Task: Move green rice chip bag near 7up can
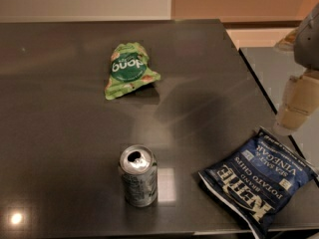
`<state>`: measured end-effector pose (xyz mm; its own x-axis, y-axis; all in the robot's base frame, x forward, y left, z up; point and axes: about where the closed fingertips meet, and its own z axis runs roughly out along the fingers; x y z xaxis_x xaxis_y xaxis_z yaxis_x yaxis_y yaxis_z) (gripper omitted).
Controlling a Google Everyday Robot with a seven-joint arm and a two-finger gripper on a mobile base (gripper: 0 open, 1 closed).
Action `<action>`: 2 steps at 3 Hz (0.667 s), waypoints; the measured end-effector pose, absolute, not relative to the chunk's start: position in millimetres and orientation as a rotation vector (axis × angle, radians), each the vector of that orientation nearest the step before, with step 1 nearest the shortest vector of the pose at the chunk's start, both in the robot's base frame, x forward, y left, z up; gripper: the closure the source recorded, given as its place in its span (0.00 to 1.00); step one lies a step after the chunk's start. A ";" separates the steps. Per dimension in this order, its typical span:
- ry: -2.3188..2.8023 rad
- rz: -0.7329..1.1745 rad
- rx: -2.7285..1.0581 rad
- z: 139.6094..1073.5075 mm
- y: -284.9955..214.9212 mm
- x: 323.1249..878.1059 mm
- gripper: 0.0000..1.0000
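Note:
The green rice chip bag (128, 70) lies on the dark table (60, 108) toward the back, light green and crinkled with a dark green round logo. The 7up can (138, 175) stands upright near the front edge, its silver top opened, well in front of the bag. My gripper (298, 106) hangs at the right edge of the view, above the table's right side and just behind the blue bag, far from both the green bag and the can.
A large dark blue Kettle potato chip bag (259, 181) lies at the front right corner, overhanging the table's edge. A second grey surface (269, 63) stands to the right beyond a narrow gap. A wall runs behind the table.

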<state>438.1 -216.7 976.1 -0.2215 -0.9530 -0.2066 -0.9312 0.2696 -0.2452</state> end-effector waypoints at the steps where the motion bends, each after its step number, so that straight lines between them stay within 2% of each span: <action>1: 2.232 -0.098 -1.725 976.1 -216.7 438.1 0.00; 2: 2.192 -0.094 -1.766 976.9 -209.0 445.1 0.00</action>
<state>445.1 -209.0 976.9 -0.1816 -0.9611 -0.2082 -0.9398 0.2319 -0.2509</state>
